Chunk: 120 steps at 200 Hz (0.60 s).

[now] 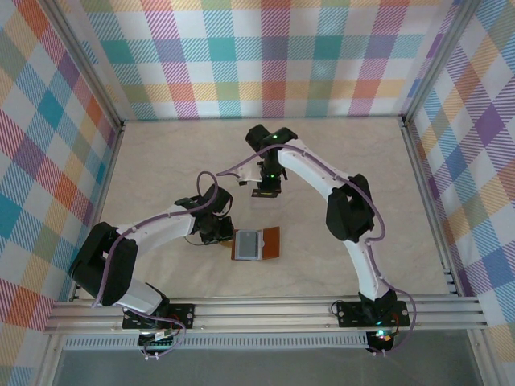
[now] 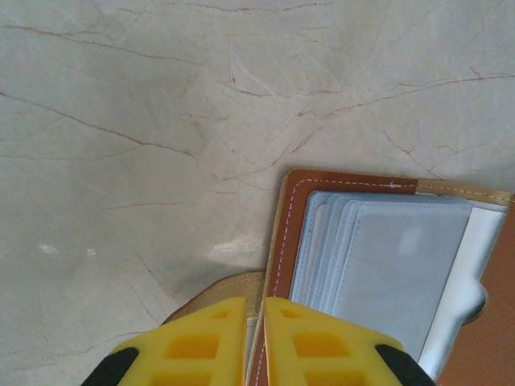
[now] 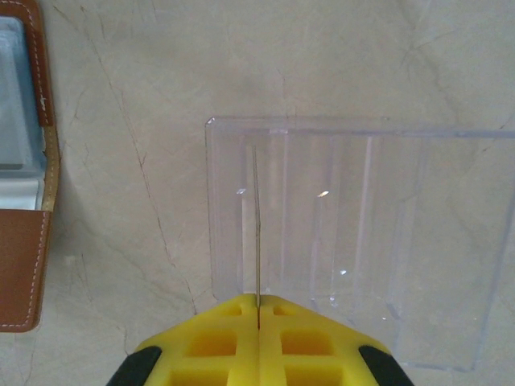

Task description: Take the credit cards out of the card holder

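The brown card holder [image 1: 257, 244] lies open on the table, its grey-blue sleeves [image 2: 386, 265] facing up. A whitish strip [image 2: 476, 265] shows beside its brown pocket; I cannot tell whether it is a card. My left gripper [image 2: 255, 322] is slightly open at the holder's left edge, by the tan tab [image 2: 217, 293]. My right gripper [image 3: 258, 310] is shut on a thin credit card [image 3: 257, 233], seen edge-on, colour unclear. It hangs over a clear slotted rack [image 3: 354, 241], beyond the holder [image 3: 24, 241]. From above, the right gripper [image 1: 265, 190] sits behind the holder.
The pale marbled table [image 1: 161, 161] stretches around the holder. Checked walls and metal frame rails [image 1: 265, 310] close in the workspace. Both arms reach toward the middle, the right arm's elbow [image 1: 350, 209] to the right of the holder.
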{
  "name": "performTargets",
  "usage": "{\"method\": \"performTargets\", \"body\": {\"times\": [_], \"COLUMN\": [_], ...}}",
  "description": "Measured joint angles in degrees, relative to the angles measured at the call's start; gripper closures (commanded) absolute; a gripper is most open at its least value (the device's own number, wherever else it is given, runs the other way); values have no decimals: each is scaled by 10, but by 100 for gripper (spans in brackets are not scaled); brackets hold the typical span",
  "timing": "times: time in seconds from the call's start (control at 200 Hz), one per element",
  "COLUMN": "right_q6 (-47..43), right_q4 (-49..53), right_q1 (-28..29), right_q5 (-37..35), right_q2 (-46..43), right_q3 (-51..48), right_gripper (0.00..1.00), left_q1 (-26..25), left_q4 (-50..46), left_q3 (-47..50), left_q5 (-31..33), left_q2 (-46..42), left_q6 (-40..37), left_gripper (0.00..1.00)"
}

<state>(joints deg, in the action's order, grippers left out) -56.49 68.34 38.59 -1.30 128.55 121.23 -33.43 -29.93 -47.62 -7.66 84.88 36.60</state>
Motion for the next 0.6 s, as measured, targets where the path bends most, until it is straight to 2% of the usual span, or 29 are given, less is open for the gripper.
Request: {"method": "performTargets", "body": {"times": [0.29, 0.42, 0.6], "right_q6": [0, 1, 1], "right_q4": [14, 16, 3], "right_q1": [-1, -1, -2], "right_q5": [4, 4, -2], "right_q2": [23, 35, 42], "right_q3": [8, 13, 13], "right_gripper": [100, 84, 77], "left_q1": [2, 2, 2], "left_q4": [0, 0, 0], "left_q3": [6, 6, 7], "left_q5": [0, 0, 0], "left_q2": [0, -3, -4], "left_q6": [0, 0, 0], "left_gripper": [85, 85, 85]}}
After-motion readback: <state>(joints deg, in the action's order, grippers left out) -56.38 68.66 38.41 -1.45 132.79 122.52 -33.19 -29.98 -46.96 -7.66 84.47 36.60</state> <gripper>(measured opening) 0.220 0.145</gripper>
